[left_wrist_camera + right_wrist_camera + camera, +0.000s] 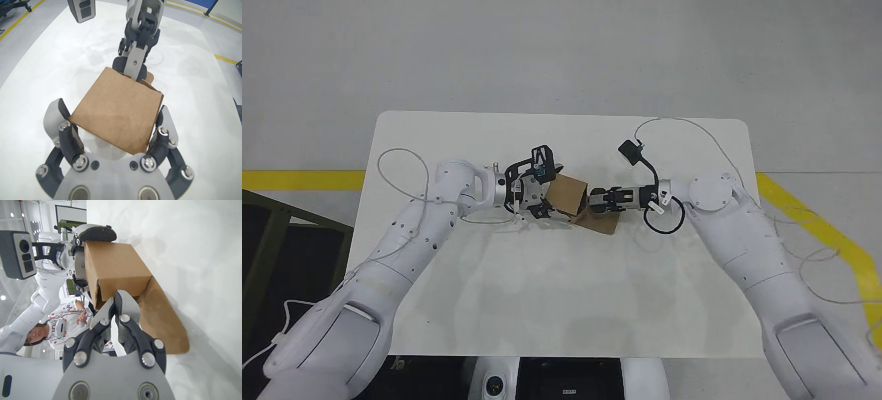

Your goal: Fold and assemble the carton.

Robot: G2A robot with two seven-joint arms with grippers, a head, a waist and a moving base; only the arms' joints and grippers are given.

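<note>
A brown carton (567,193) is held off the white table (492,290) near its middle. My left gripper (111,113) is open around the carton (117,113), one finger on each side wall. One large flap (164,323) sticks out from the open end, clear of the table. My right gripper (115,298) is shut, its fingertips pressed together against the edge of the carton (117,266) at that open end. From the left wrist view, the right gripper (135,73) rests over the carton's far edge. Whether it pinches cardboard is hidden.
The two arms meet at the table's centre, left gripper (542,190) facing right gripper (594,201). Thin white cables loop over the table at the left (392,165) and back right (702,130). Bare table lies in front of the carton and behind it.
</note>
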